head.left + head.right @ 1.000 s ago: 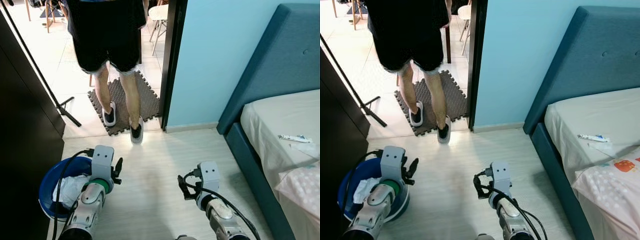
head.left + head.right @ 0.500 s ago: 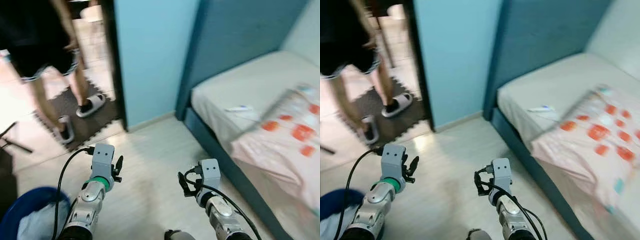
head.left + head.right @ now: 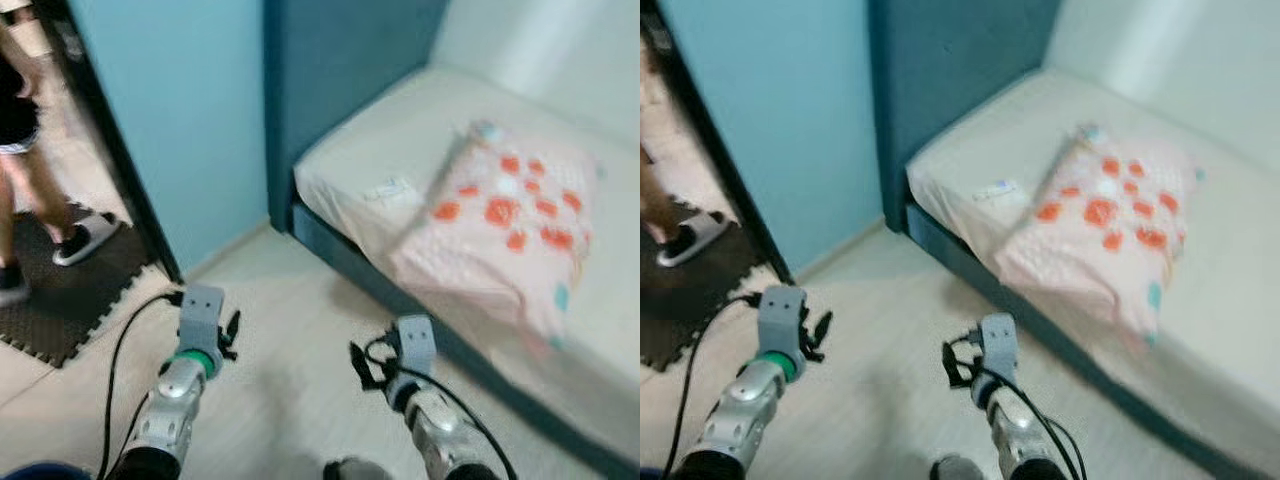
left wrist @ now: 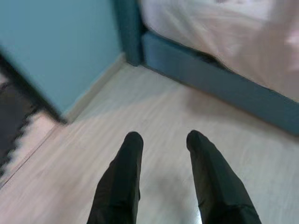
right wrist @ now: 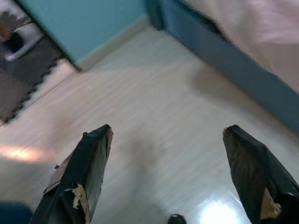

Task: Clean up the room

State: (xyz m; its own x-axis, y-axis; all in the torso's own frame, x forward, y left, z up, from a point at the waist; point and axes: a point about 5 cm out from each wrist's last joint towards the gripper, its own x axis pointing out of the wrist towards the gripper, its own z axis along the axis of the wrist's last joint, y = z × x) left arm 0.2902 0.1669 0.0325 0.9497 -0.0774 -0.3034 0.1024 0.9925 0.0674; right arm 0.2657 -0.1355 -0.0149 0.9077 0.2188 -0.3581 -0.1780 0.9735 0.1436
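- You have both arms carried low and forward over bare floor (image 3: 290, 330), nothing in either; this reads as a travel posture, not a reach.
- Left pincer (image 4: 161, 142): fingers parted by a narrow gap, nothing between them, pale planks beneath.
- Right pincer (image 5: 168, 140): fingers spread wide apart, empty; worn padding shows at the finger edges.
- Head views are blurred, so you should treat fine detail as unreliable.
- Likely task items are on the bed (image 3: 420, 130), ahead and to your right: a pink pillow (image 3: 500, 225) with red-orange motifs lies tilted across the mattress, one edge hanging toward the bed's side.
- A small white tube-like item (image 3: 385, 190) rests on the sheet just beside the pillow's near-left corner; too blurred to identify.
- Judgement: no object is yet chosen; the pillow is the more probable thing to tidy, and it is well apart from both pincers.
- Room: light wood-look floor, teal bed frame and headboard (image 3: 340, 70), pale blue wall (image 3: 170, 110), dark door frame.
- A person's legs (image 3: 25, 190) in slippers stand on a dark mat (image 3: 60, 300) beyond the doorway, on your left.
- A sliver of blue rim (image 3: 40, 470) shows by your left arm.
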